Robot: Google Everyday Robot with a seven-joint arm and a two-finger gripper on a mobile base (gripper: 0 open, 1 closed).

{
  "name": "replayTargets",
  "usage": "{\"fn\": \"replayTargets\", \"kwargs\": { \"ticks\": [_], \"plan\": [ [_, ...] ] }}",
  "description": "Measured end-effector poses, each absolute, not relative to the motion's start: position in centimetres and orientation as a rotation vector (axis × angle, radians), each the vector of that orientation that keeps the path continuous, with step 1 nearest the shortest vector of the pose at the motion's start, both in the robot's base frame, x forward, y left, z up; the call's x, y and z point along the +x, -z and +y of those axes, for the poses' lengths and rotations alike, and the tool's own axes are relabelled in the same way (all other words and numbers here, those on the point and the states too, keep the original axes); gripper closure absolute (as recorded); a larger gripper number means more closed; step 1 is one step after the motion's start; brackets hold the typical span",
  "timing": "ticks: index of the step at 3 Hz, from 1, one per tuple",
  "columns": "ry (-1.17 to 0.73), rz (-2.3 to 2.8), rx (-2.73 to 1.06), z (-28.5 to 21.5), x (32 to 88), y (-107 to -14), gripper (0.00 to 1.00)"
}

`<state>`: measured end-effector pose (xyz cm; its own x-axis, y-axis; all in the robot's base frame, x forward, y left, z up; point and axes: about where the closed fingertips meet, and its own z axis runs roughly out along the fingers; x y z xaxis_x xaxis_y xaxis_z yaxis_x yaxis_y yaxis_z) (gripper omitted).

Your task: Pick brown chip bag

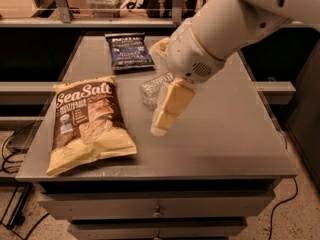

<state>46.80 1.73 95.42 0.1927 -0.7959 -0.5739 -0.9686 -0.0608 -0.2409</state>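
The brown chip bag (87,124) lies flat at the front left of the grey table (230,134). It has a dark brown front with white "Sea Salt" lettering and pale yellow edges. My gripper (158,90) hangs over the middle of the table, to the right of the bag and apart from it. It is open and empty. One pale finger (170,106) points down toward the table and the other (159,48) shows further back. The white arm reaches in from the upper right.
A clear plastic bottle (150,90) lies on its side mid-table, partly behind my near finger. A smaller dark blue chip bag (129,51) lies at the back. Drawers (157,211) sit under the tabletop. Shelving runs behind the table and cables lie on the floor.
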Motion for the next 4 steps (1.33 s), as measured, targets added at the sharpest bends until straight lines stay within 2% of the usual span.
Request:
{"fn": "replayTargets", "kwargs": {
  "ticks": [1,4],
  "plan": [
    [-0.394,1.642,-1.901,2.1,46.7,-95.5,0.0],
    [-0.71,1.661,-1.81,9.0,45.7,-89.4,0.0]
  ]
}}
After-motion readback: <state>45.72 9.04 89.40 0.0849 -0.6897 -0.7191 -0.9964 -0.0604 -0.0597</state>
